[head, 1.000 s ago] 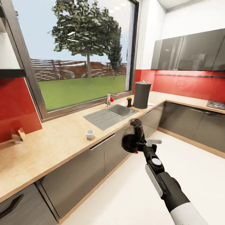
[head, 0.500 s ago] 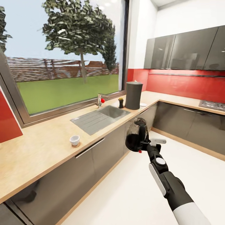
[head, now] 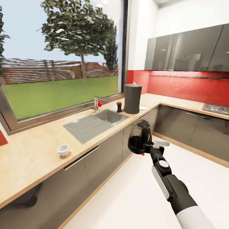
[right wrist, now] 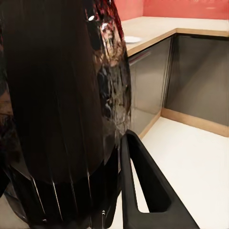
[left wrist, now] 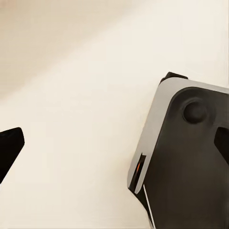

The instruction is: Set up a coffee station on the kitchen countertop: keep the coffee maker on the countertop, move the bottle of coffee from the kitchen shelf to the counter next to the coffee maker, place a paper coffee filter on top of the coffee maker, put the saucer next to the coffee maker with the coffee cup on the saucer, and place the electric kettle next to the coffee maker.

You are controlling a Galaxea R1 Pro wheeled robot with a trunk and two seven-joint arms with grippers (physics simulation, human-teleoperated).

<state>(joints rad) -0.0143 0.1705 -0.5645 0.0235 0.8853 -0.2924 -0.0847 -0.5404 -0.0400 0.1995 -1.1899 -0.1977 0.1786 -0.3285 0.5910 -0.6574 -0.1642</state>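
My right gripper [head: 147, 147] is shut on the handle of the electric kettle [head: 138, 137], holding it in the air over the floor in front of the cabinets. In the right wrist view the kettle's glass body [right wrist: 62, 109] and black handle [right wrist: 143, 191] loom close. The tall dark grey coffee maker [head: 132, 98] stands at the countertop's [head: 35, 159] corner. The small dark bottle of coffee [head: 119, 106] is at its left and the white saucer [head: 143, 108] [right wrist: 131, 39] at its right. The white coffee cup [head: 63, 149] sits near the counter's front edge. The paper filter is on top of the coffee maker, only its pale tip showing. My left gripper [left wrist: 114, 148] hangs open over the floor.
A steel sink [head: 95, 122] with a red-knobbed tap [head: 97, 104] lies between cup and coffee maker. A hob [head: 216, 108] sits on the right counter run under dark wall cabinets [head: 187, 49]. White floor [head: 133, 197] stretches ahead beside the base cabinets.
The whole view has shifted as the camera moved along the counter; the cup and sink now sit further left in the picture. The right arm still holds the kettle the same way.
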